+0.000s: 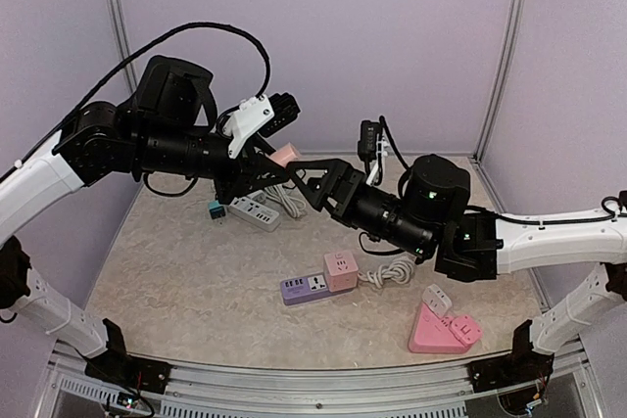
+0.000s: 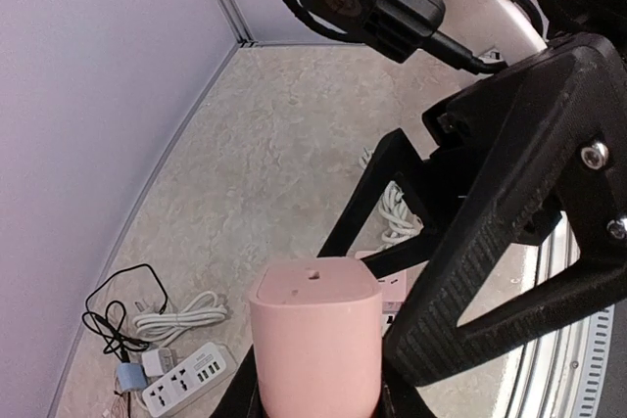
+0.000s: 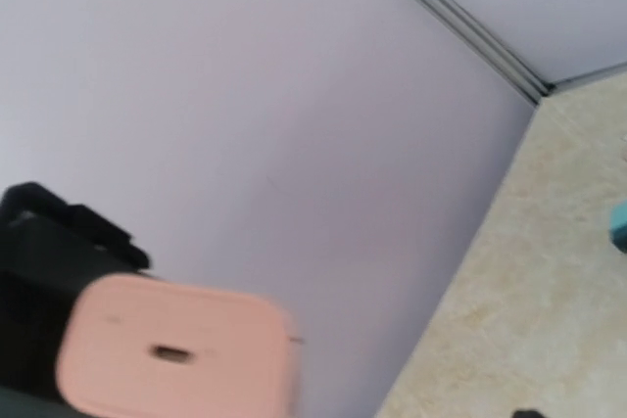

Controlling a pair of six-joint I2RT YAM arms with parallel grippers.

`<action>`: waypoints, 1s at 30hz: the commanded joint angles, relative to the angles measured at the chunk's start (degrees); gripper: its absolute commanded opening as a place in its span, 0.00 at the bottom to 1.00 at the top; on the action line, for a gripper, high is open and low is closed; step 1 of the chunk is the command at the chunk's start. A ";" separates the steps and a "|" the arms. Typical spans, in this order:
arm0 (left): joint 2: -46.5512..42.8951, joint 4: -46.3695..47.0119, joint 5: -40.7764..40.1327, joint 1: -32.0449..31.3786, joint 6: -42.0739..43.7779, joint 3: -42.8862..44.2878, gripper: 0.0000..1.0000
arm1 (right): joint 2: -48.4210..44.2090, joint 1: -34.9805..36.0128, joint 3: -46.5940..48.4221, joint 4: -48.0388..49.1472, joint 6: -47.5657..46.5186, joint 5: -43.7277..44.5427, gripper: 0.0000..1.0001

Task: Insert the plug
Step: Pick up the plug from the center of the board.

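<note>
My left gripper (image 1: 279,158) is shut on a pink plug cube (image 1: 285,153) and holds it high above the table. In the left wrist view the cube (image 2: 315,340) stands upright between my fingers, its small slot on top. My right gripper (image 1: 294,176) is open just right of the cube, with its black fingers (image 2: 490,242) spread beside it, apart from it. The right wrist view shows the cube (image 3: 176,354) blurred at lower left; my own fingers do not show there. The purple power strip (image 1: 306,288) with a pink socket block (image 1: 341,270) lies on the table below.
A white power strip (image 1: 257,212) with coiled white cable (image 2: 176,315) and a teal adapter (image 1: 215,209) lie at the back left. A pink triangular socket (image 1: 443,330) sits front right. White cable (image 1: 387,273) trails from the purple strip. Walls enclose the table.
</note>
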 commanded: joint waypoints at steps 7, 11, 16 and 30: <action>1.11 1.99 -0.13 -0.32 -0.62 -0.78 0.00 | 2.82 0.23 3.37 6.72 -2.42 1.85 0.82; 1.34 1.90 -0.59 -0.79 -0.08 -0.48 0.00 | 3.40 0.23 4.12 4.59 -1.87 4.20 0.74; 1.65 2.20 -4.19 -1.56 1.26 -0.74 0.00 | 5.13 0.15 5.18 2.75 -0.09 4.98 0.67; 2.27 3.87 -11.53 -3.70 4.87 -2.56 0.00 | 6.30 -0.30 5.60 2.16 2.07 3.60 0.00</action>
